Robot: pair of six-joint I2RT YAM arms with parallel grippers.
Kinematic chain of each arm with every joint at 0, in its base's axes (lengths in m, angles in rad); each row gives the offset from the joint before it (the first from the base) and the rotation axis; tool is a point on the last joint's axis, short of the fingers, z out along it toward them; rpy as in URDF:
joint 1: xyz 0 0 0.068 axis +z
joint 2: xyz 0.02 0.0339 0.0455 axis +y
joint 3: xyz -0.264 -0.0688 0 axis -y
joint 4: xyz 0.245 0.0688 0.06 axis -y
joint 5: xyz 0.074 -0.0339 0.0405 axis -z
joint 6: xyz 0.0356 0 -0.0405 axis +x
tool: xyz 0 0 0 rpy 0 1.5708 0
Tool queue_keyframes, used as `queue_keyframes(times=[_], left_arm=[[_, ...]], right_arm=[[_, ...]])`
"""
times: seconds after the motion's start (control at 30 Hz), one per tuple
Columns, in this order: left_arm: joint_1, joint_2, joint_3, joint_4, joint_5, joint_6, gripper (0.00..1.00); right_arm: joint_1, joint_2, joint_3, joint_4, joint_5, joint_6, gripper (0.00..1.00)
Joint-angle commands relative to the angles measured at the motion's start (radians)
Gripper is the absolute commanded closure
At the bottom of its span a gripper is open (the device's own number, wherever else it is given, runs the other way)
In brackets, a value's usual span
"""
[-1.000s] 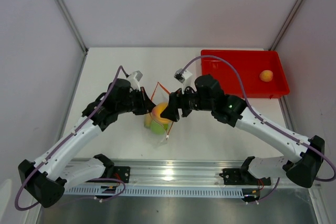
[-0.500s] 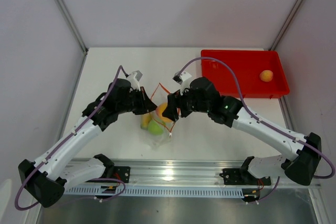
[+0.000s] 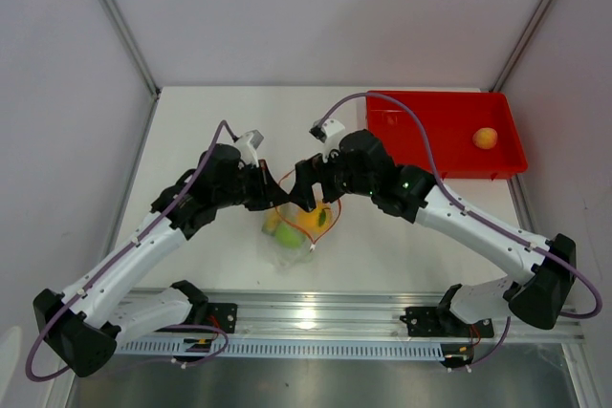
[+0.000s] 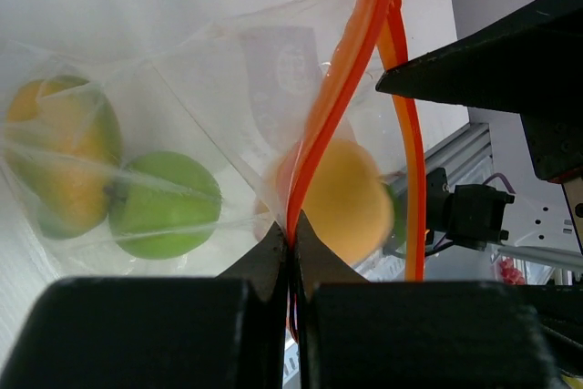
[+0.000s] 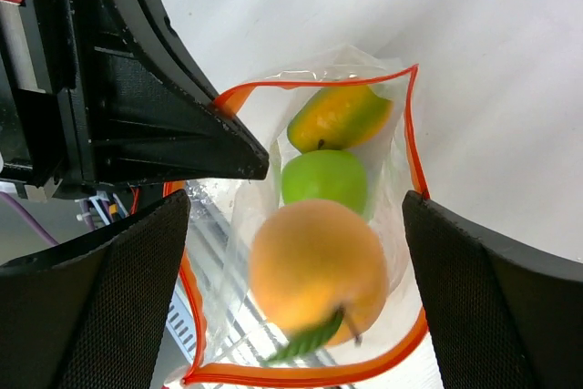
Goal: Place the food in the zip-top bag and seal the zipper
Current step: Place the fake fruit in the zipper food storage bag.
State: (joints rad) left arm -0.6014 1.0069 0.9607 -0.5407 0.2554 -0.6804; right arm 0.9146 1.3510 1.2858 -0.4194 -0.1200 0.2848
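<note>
White tabletop (image 3: 220, 121), matte, fills mid frame in top view; its edges meet pale grey panels. Back wall (image 3: 325, 7) plain, no windows seen. L side panel (image 3: 57, 160) & R side panel (image 3: 579, 121) same grey-white. Left metal post (image 3: 120, 21) runs diag. from upper left down to tabletop's far corner; right metal post (image 3: 535, 21) mirrors it from upper right. Alu rail (image 3: 316, 312) spans bottom of frame along near edge, w/ bright glare spot at ctr. Perforated strip (image 3: 316, 349) just below it. Light soft & even, shadows faint.
</note>
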Motion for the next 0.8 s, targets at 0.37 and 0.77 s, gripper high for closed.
queue_keyframes(times=[0.37, 0.77], left_arm=[[-0.005, -0.027, -0.004, 0.031, 0.013, -0.01, 0.99], [-0.005, -0.051, -0.03, 0.024, -0.001, -0.013, 0.99]], right_arm=[[0.001, -0.07, 0.04, 0.007, 0.056, -0.018, 0.01], [-0.083, -0.11, 0.064, -0.013, 0.24, 0.031, 0.01]])
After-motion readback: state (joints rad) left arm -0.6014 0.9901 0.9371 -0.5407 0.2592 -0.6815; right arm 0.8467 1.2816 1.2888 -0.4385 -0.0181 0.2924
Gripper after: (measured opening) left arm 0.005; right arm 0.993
